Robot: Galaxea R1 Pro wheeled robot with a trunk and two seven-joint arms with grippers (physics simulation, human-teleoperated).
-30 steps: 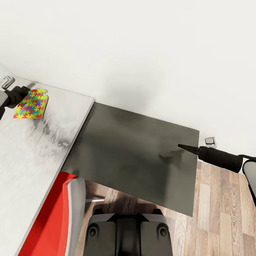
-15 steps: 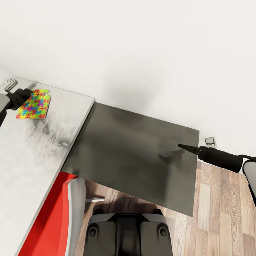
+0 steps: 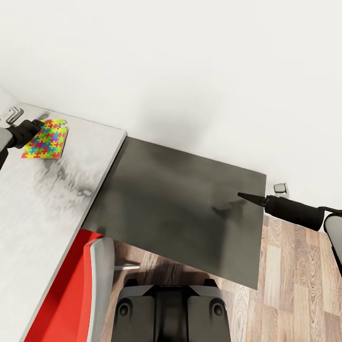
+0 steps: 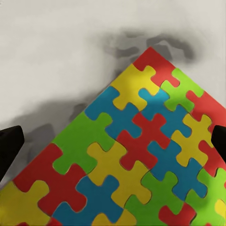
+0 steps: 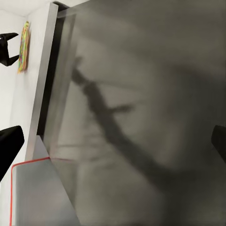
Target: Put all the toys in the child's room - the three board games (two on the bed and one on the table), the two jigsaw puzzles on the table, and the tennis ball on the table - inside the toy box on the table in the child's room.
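At the desk's point(image 3: 57, 199) far left, the left pincer point(image 4: 113, 141) straddles a jigsaw puzzle point(image 3: 45, 138), jaws wide and not gripping. Closing squarely on the slab's edge should secure it. The right pincer point(image 3: 243, 195) hovers over the dark wing; its jaws are wide open.

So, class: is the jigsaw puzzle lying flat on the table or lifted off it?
Flat: the jigsaw puzzle lies on the light table.

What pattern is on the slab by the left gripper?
Interlocking red, yellow, green and blue pieces on the jigsaw puzzle; left wrist view.
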